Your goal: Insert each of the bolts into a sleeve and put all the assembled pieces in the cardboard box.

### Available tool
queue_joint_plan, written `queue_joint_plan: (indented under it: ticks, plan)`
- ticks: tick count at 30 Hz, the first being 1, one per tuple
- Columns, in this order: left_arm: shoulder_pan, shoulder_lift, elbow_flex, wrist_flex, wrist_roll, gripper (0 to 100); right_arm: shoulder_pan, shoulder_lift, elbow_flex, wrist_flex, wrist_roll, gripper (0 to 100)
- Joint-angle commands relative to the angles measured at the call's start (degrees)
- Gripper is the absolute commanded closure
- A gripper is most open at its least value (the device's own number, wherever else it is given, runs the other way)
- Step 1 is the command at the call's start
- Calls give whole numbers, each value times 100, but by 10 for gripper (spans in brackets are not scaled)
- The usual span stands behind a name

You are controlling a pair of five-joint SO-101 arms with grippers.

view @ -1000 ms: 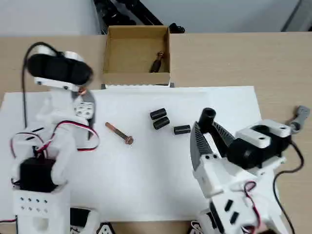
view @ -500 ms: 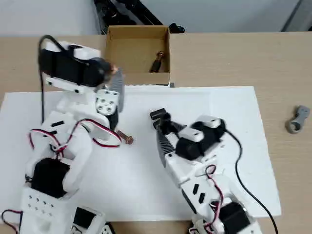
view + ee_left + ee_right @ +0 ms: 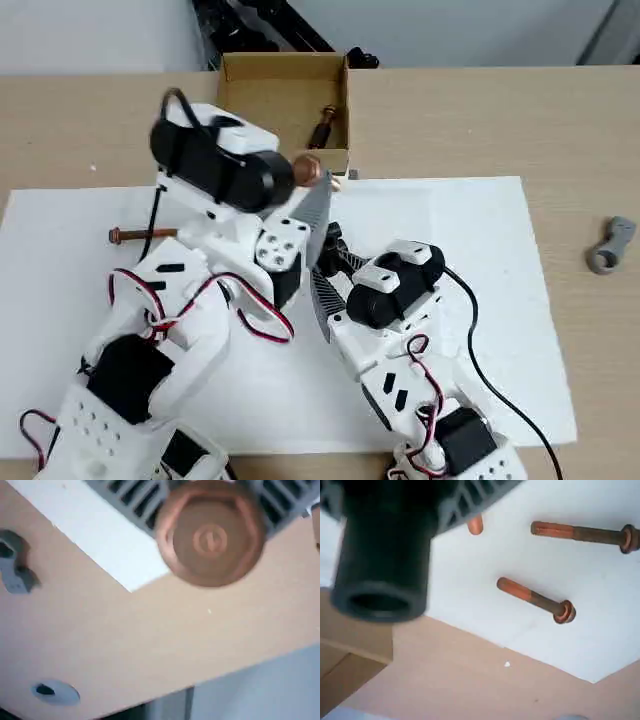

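My left gripper (image 3: 310, 188) is shut on a copper bolt (image 3: 305, 168), held in the air just in front of the cardboard box (image 3: 232, 110). The left wrist view looks straight at the bolt head (image 3: 210, 539) between the grey jaws of that gripper (image 3: 210, 510). My right gripper (image 3: 328, 252) is shut on a black sleeve (image 3: 382, 565), close beside the left gripper. A copper tip (image 3: 475, 525) shows just past the sleeve. Two loose bolts (image 3: 535, 599) (image 3: 582, 532) lie on the white sheet (image 3: 480, 280). One assembled piece (image 3: 322, 127) lies in the box.
A bolt (image 3: 140, 235) lies on the sheet's left part, by the left arm. A grey part (image 3: 612, 243) rests on the bare wooden table at the right. Both arms crowd the sheet's middle and hide the other sleeves.
The left arm swung right and toward the box with the bolt. The right arm moved left with the sleeve, so the two grippers now sit close together.
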Motion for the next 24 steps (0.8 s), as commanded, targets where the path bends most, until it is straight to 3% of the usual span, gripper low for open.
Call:
queue_joint_plan:
  ticks: [1, 5, 15, 24]
  plan:
    - [62, -97, -277, 202, 18, 994, -31, -48, -35, -136, 281, 995]
    - [53, 70, -725, 862, -44, 993, -31, -40, -35, -136, 501, 995]
    - [44, 2022, -3741, 3446, -237, 994, -31, -13, -26, -127, 501, 995]
    - [44, 2400, -3969, 3578, -114, 994, -22, -48, -26, -136, 501, 995]
